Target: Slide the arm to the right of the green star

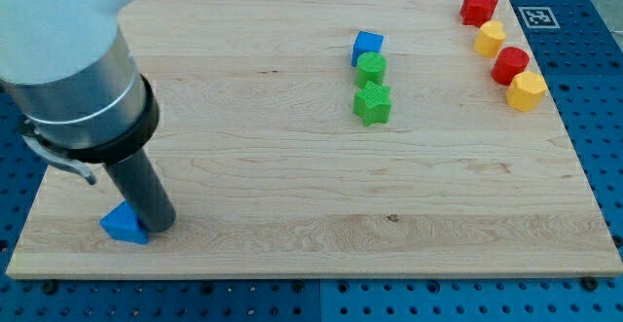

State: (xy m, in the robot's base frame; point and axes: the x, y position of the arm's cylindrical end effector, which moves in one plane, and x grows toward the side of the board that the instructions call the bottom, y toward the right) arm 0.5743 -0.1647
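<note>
The green star point(372, 104) lies a little right of the board's middle, in the upper half. A green round block point(371, 68) sits just above it and a blue cube point(367, 47) above that, the three in a short column. My tip point(159, 225) is at the view's bottom left, far left of and below the green star, touching the right side of a blue triangular block point(124, 224).
At the view's top right stand a red star point(478, 8), a yellow block point(490, 38), a red block point(509, 65) and a yellow block point(527, 91) in a slanted row. The wooden board point(292, 196) lies on a blue pegboard.
</note>
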